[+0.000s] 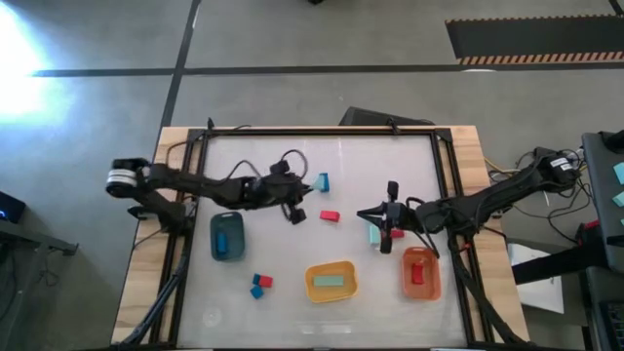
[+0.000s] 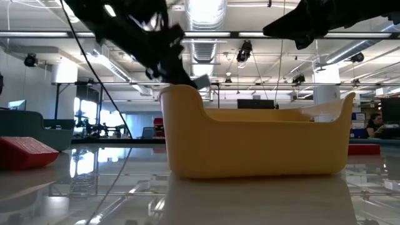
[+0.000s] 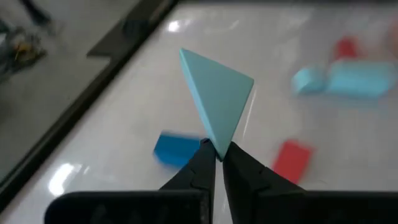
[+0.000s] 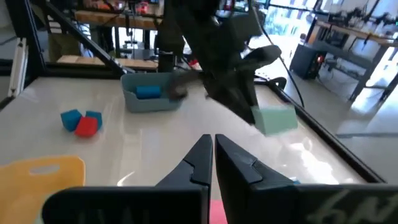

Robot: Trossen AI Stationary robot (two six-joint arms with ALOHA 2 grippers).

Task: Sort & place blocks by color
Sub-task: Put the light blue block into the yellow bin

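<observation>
The left end effector (image 3: 214, 152) pinches a pale mint-teal block (image 3: 217, 102) by its lower corner, lifted above the counter (image 1: 283, 283) at about 11 o'clock from the yellow bin (image 1: 331, 282). The right end effector (image 4: 213, 146) hovers with fingers pressed together, empty, at about 11 o'clock from the orange bin (image 1: 421, 274). Other blocks lie scattered, some already in the bins.

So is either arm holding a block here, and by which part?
The left gripper pinches a pale mint-teal block by one bottom corner, lifted off the table. The right gripper is shut and holds nothing.
</observation>
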